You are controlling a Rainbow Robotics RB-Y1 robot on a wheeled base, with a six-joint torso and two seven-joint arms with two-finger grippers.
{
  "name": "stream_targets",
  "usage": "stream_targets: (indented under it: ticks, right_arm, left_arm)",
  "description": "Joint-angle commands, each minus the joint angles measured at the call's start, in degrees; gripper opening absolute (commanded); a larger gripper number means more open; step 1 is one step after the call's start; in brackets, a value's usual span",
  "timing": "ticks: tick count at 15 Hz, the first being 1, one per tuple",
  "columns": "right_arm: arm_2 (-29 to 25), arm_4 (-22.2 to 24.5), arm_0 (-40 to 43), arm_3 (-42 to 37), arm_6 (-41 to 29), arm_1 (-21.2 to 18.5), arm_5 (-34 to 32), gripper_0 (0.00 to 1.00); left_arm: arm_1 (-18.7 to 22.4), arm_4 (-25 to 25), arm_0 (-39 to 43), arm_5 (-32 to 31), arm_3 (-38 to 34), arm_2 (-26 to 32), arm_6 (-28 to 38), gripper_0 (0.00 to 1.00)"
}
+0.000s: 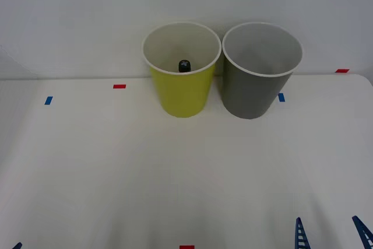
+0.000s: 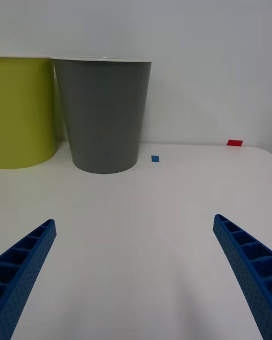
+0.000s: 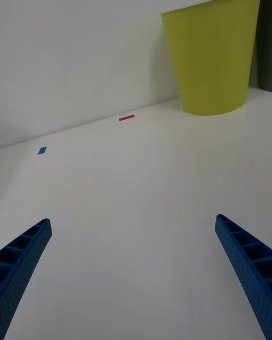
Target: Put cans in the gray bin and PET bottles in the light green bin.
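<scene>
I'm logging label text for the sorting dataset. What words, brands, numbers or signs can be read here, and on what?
No readable text.
Light green bin: plain outside, no print.
Gray bin: plain outside, no print.
Bottle in the light green bin: just its black cap shows above the rim; label hidden.
Red and blue tape marks on the table: blank.
Left gripper and right gripper, both open near the table's front edge: no markings.

No legible text, label, brand, number or sign appears on either bin, the table or the wall.
</scene>
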Motion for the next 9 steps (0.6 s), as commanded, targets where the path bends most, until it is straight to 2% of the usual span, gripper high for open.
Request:
stream_targets:
  ticks: [1, 9]
  right_arm:
    - [0.0, 0.0, 0.0, 0.0, 0.0, 0.0, 0.0, 0.97]
    - [0.0, 0.0, 0.0, 0.0, 0.0, 0.0, 0.0, 0.97]
  left_arm:
    - [0.0, 0.0, 0.0, 0.0, 0.0, 0.0, 0.0, 1.0]
    - [0.0, 0.0, 0.0, 0.0, 0.0, 0.0, 0.0, 1.0]
